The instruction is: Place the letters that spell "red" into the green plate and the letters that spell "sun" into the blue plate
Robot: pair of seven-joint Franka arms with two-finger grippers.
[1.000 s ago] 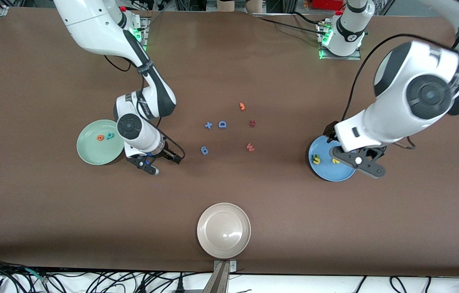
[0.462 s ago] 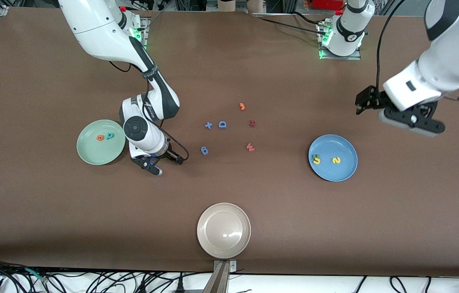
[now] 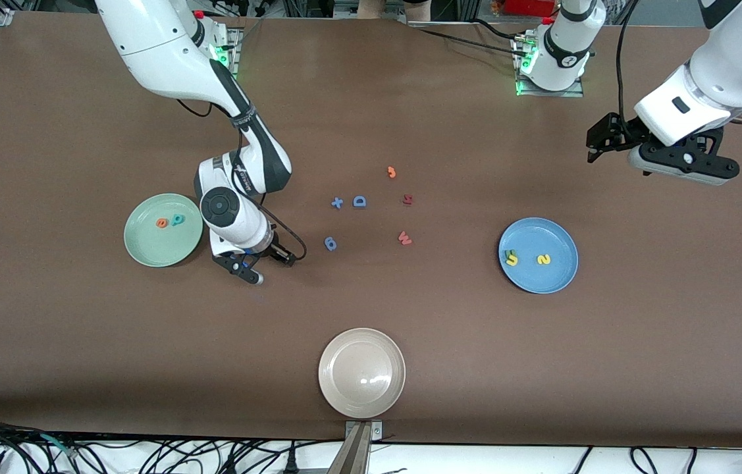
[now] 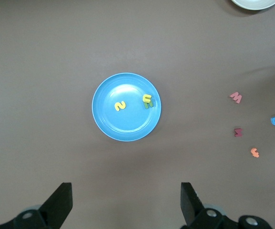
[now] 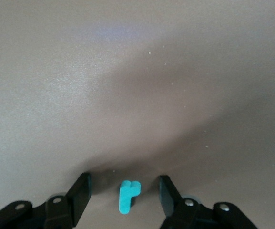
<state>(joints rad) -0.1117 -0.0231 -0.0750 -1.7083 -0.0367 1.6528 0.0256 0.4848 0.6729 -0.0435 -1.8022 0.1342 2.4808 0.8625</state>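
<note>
**Teal "r" Between the Right Pincer's Fingers, Left Pincer High and Wide**

Brown counter (image 3: 81,342) fills the scene, with cables trailing along its edge nearest the front camera.

The green plate (image 3: 147,253) sits toward the right arm's end of the counter. In it lie the orange "e" (image 3: 161,223) and the teal "d" (image 3: 178,220), side by side and just apart. Just beside the green plate, on the side toward the left arm's end, the right pincer (image 3: 249,263) is down at the counter. The right wrist view shows its fingers (image 5: 80,193) partly open, one on each side of the teal "r" (image 5: 128,195), which lies flat on the counter between them; a gap shows on both sides, so nothing is gripped.

Well away from the green plate, toward the left arm's end, is the blue plate (image 3: 558,276). It holds the yellow "2" (image 3: 543,259), and the yellow "u" (image 3: 512,259) with the olive-green "n" (image 3: 508,253) touching it and partly tucked beneath.

The left pincer (image 3: 663,158) hangs in the air over bare counter, with its jaws spread wide and nothing between them; its wrist view looks down on the blue plate (image 4: 108,129).

Between the green plate and the blue plate lie the spare letters: a blue "D" (image 3: 359,201), a blue plus sign (image 3: 337,203), a blue "6" shape (image 3: 330,243), an orange hook-shaped piece (image 3: 392,172), a dark red piece (image 3: 407,199) and a red "W" (image 3: 404,238). Nearer the front camera than the green plate stands a beige plate (image 3: 344,395).
</note>
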